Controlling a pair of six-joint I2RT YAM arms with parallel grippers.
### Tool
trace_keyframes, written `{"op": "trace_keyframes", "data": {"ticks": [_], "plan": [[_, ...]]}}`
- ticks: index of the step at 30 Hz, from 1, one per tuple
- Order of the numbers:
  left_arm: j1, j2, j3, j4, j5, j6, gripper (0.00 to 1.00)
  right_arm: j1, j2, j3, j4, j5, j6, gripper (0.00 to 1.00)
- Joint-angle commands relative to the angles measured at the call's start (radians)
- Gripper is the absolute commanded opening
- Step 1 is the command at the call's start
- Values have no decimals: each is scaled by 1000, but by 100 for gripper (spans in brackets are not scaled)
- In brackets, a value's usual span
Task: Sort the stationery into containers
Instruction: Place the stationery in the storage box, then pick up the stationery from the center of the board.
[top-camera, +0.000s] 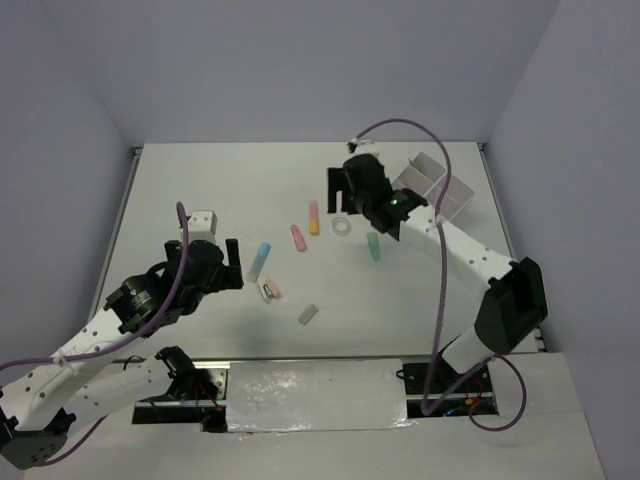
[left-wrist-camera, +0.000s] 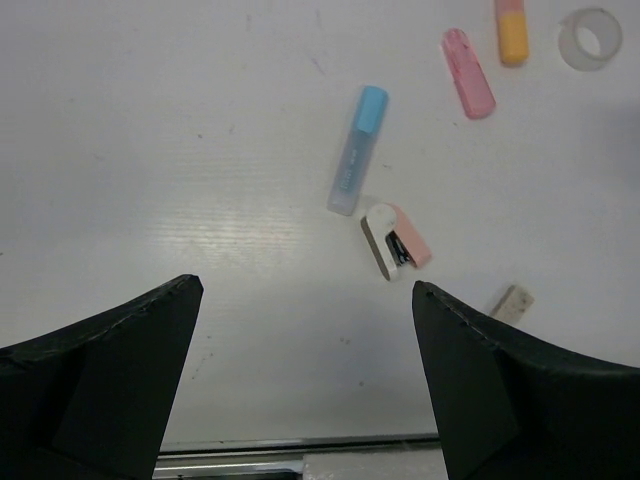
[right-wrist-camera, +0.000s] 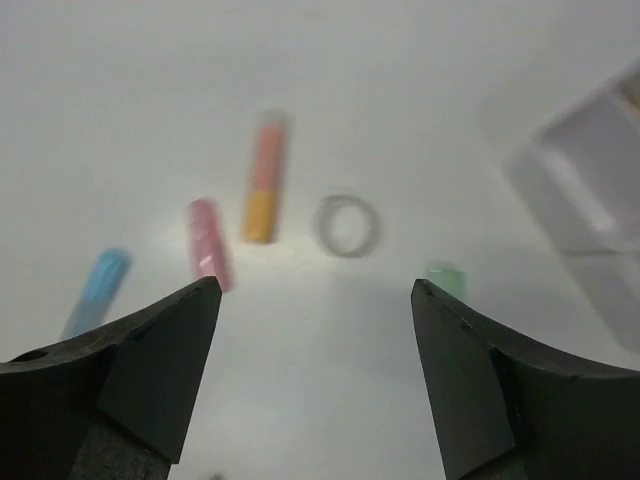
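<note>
Stationery lies loose mid-table: an orange piece (top-camera: 313, 217), a pink piece (top-camera: 298, 238), a clear tape ring (top-camera: 342, 227), a green piece (top-camera: 374, 246), a blue piece (top-camera: 260, 261), a small pink-and-white stapler (top-camera: 269, 290) and a beige piece (top-camera: 307, 314). The white divided tray (top-camera: 432, 180) stands at the far right, partly behind my right arm. My right gripper (top-camera: 362, 205) (right-wrist-camera: 315, 285) hovers open and empty above the tape ring (right-wrist-camera: 347, 224) and green piece (right-wrist-camera: 445, 277). My left gripper (top-camera: 235, 266) (left-wrist-camera: 306, 286) is open and empty, left of the blue piece (left-wrist-camera: 358, 148) and stapler (left-wrist-camera: 396, 240).
Plain walls enclose the table at the back and both sides. A metal rail runs along the near edge (left-wrist-camera: 300, 445) between the arm bases. The tray (right-wrist-camera: 590, 190) appears blurred at the right of the right wrist view.
</note>
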Motion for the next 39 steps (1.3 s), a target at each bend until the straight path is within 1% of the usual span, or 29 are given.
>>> {"op": "trace_keyframes", "data": {"ticks": [1, 2, 3, 4, 5, 8, 9, 10, 11, 12, 13, 20, 25, 34, 35, 39], "plan": [[26, -19, 65, -72, -160, -101, 99, 135, -85, -134, 88, -154, -142, 85], [31, -37, 65, -77, -169, -104, 99, 201, -94, -164, 96, -186, -150, 85], [35, -48, 64, -72, -166, -100, 100, 230, -105, -194, 105, -220, -154, 85], [43, -62, 59, -63, -158, -91, 99, 264, -122, -246, 114, -240, -154, 90], [46, -74, 48, -36, -148, -80, 99, 328, -123, -264, 119, -223, -147, 90], [51, -119, 36, -3, -109, -51, 99, 416, -116, -299, 105, -177, -95, 90], [51, -129, 30, 4, -105, -45, 99, 475, -113, -308, 116, -169, -81, 90], [52, -131, 30, 7, -100, -42, 99, 500, -96, -316, 119, -162, -75, 93], [51, -133, 30, 9, -98, -40, 99, 522, -84, -314, 111, -145, -69, 99], [52, -130, 30, 9, -95, -35, 99, 563, -71, -310, 101, -93, -58, 100], [52, -127, 31, 6, -88, -34, 99, 577, -45, -305, 89, -77, -55, 100], [52, -96, 32, 20, -55, -12, 99, 599, 48, -313, 70, -71, -24, 99], [52, -87, 30, 27, -40, -2, 99, 600, 93, -319, 96, -67, -18, 98], [52, -90, 25, 34, -29, 3, 99, 614, 143, -317, 81, -113, -15, 91], [52, -87, 25, 34, -29, 3, 99, 613, 145, -320, 82, -116, -13, 89], [52, -85, 25, 34, -26, 4, 99, 614, 162, -330, 95, -140, -16, 87]]}}
